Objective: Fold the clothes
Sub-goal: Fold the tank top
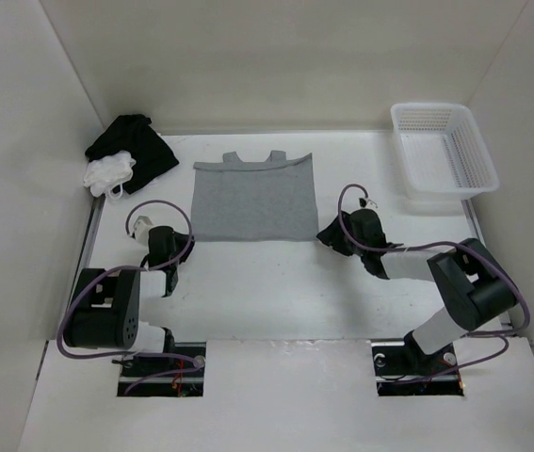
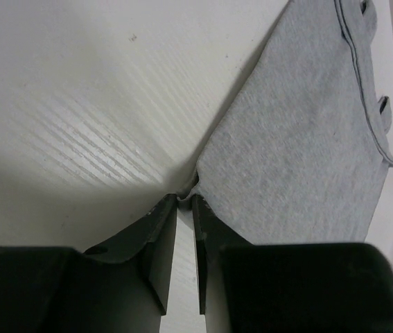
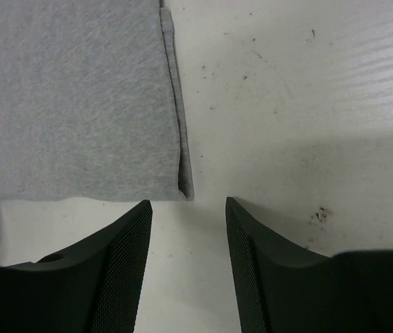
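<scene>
Black fingers (image 2: 160,239) of the left gripper (image 2: 186,201) fill the bottom of the left wrist view. Jaws stand a narrow slot apart, pale table showing through the gap. The near left corner of the grey top (image 1: 252,200) sits right at the fingertips, slightly puckered; cannot tell whether it is pinched or only touched.

Right gripper (image 3: 188,202): jaws wide apart, nothing between them but bare table (image 1: 267,292). They hang just beside the near right corner of the top, not touching it. That right edge shows doubled layers, one folded over the other.

Count:
- arms, two: left arm (image 1: 106,311) and right arm (image 1: 464,292), both reaching in from the near edge toward the near corners of the top.
- grey top, one: lies flat as a neat rectangle in the middle of the table, toward the far side, with neckline and hem band along its far edge.
- white basket (image 1: 433,201), one: far right corner, well apart from the top.
- black cloth bundle (image 1: 139,141), one: far left corner.
- small white cloth (image 1: 108,174), one: touching the black bundle on its near left side.
</scene>
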Action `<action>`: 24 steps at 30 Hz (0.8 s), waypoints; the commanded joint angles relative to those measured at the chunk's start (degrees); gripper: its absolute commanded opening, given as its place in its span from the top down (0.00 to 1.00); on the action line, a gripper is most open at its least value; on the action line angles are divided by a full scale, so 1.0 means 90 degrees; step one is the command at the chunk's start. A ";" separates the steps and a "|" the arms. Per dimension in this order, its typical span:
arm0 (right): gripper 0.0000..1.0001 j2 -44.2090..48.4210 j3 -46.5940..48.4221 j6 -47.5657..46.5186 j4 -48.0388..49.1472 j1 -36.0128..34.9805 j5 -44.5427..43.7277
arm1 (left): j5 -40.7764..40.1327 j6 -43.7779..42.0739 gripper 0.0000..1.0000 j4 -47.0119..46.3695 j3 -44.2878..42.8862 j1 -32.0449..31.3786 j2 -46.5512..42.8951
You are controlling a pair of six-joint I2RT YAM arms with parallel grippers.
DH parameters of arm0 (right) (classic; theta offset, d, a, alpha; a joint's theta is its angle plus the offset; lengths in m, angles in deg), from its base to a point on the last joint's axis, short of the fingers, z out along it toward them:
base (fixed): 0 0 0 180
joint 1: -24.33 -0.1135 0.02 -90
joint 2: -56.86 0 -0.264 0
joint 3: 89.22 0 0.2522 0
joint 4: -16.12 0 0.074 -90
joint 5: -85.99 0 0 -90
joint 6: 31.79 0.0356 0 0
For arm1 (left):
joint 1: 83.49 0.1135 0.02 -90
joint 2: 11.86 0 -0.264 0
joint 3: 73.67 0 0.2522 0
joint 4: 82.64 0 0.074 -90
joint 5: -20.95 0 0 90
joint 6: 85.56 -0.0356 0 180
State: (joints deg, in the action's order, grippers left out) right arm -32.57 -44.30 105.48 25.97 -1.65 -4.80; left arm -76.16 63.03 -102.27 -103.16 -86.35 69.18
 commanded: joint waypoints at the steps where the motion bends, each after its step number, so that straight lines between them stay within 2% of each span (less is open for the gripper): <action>1: 0.49 -0.0278 0.0161 0.0236 0.0276 -0.0019 -0.0117 | -0.0059 0.0101 0.88 -0.0381 -0.0206 0.0039 0.0204; 10: 0.66 -0.0854 0.0561 0.0363 0.0188 -0.0019 0.0352 | -0.0020 0.0141 0.98 -0.0607 -0.0147 0.0029 0.0323; 14: 0.89 -0.0962 0.0708 0.0412 0.0228 0.0040 0.0479 | -0.0069 0.0121 1.00 -0.0636 -0.0157 0.0019 0.0147; 16: 0.96 -0.0778 0.0689 0.0393 0.0228 0.0040 0.0411 | -0.0059 0.0141 1.00 -0.0636 -0.0157 -0.0020 -0.0086; 20: 0.99 0.0148 0.0436 0.0198 0.0072 -0.0009 0.0177 | 0.0038 0.0082 1.00 -0.0131 -0.0137 -0.0205 -0.1285; 24: 1.00 0.1865 0.0035 -0.0007 -0.0756 -0.0194 -0.0145 | 0.0058 -0.0152 1.00 0.1420 -0.0361 -0.0410 -0.3227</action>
State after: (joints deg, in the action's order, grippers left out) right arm -26.10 -42.57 107.47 22.19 -1.86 -3.16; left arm -75.83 63.36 -96.60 -103.73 -88.93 49.79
